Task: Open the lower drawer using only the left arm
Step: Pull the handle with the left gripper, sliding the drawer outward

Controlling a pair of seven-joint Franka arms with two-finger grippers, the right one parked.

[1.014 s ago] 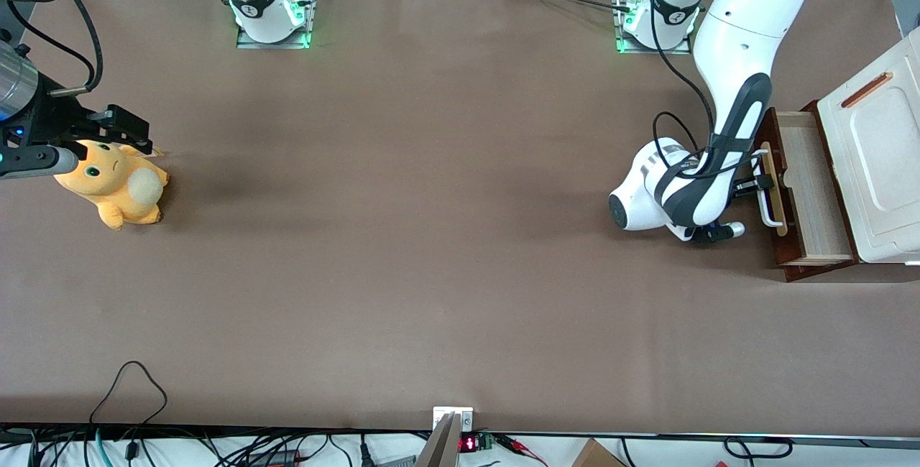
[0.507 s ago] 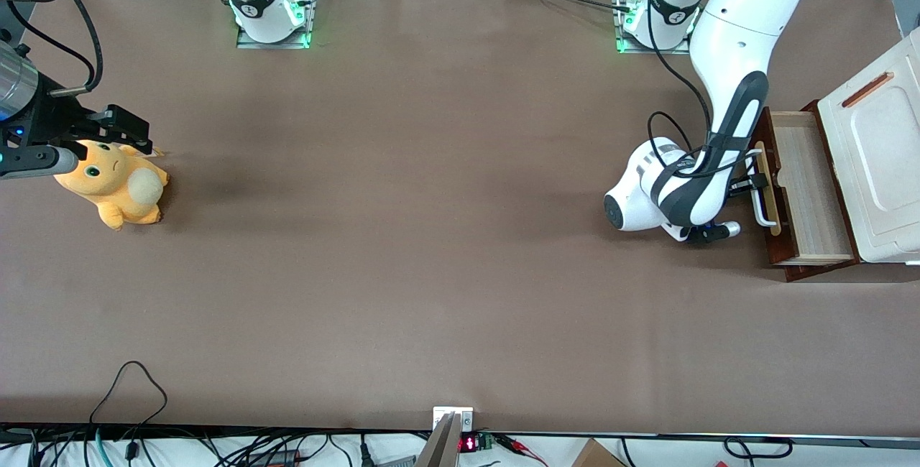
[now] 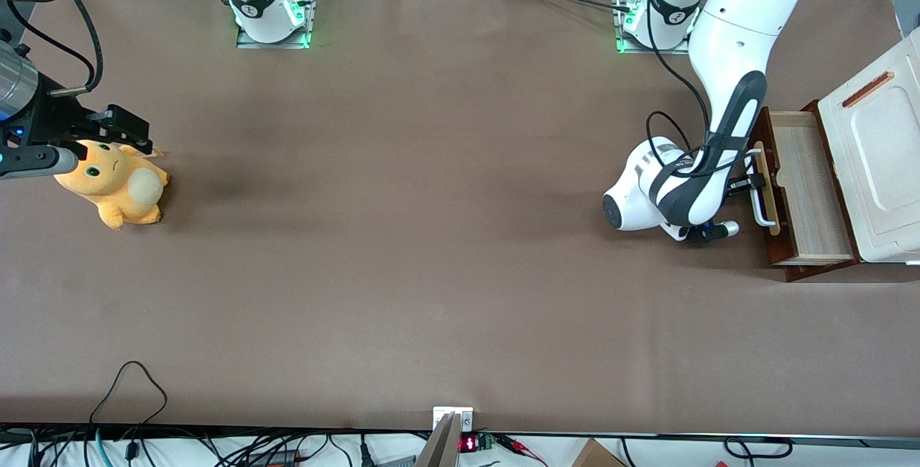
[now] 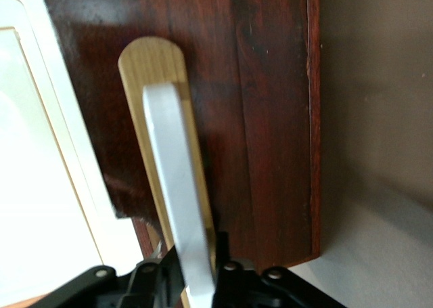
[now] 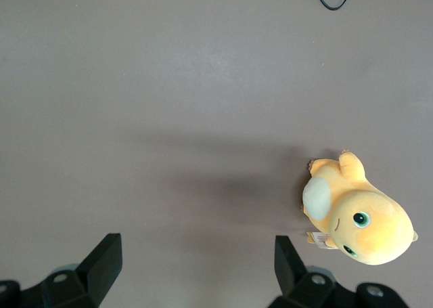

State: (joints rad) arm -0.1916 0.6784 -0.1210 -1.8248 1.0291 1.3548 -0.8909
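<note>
Our claw clamped on white handle of lower drawer, well out; overpull risks dragging cabinet.

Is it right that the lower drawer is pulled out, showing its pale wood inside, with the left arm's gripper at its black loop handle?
Not quite: the loop handle is white, as the left wrist view shows. The lower drawer is indeed pulled out, with the gripper at that handle.
</note>
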